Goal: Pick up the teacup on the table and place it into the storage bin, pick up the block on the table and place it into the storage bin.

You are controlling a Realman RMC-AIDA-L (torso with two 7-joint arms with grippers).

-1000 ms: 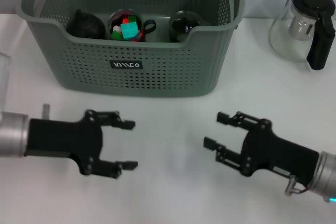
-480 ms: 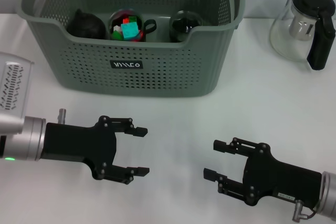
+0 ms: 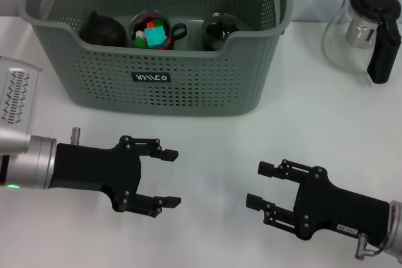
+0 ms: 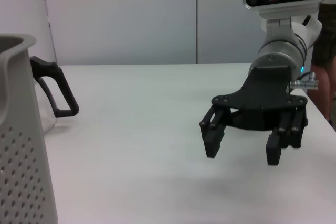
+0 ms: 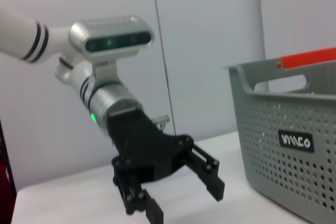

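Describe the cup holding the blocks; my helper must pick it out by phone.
Find the grey-green basket at the table's far side. Three dark things sit along its front wall; the cup is the middle one, the only one showing bright green and red blocks.

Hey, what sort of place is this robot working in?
Probably a lab or test bench, not a home: a bare white table against plain grey wall panels, with only a storage bin and a glass teapot laid out.
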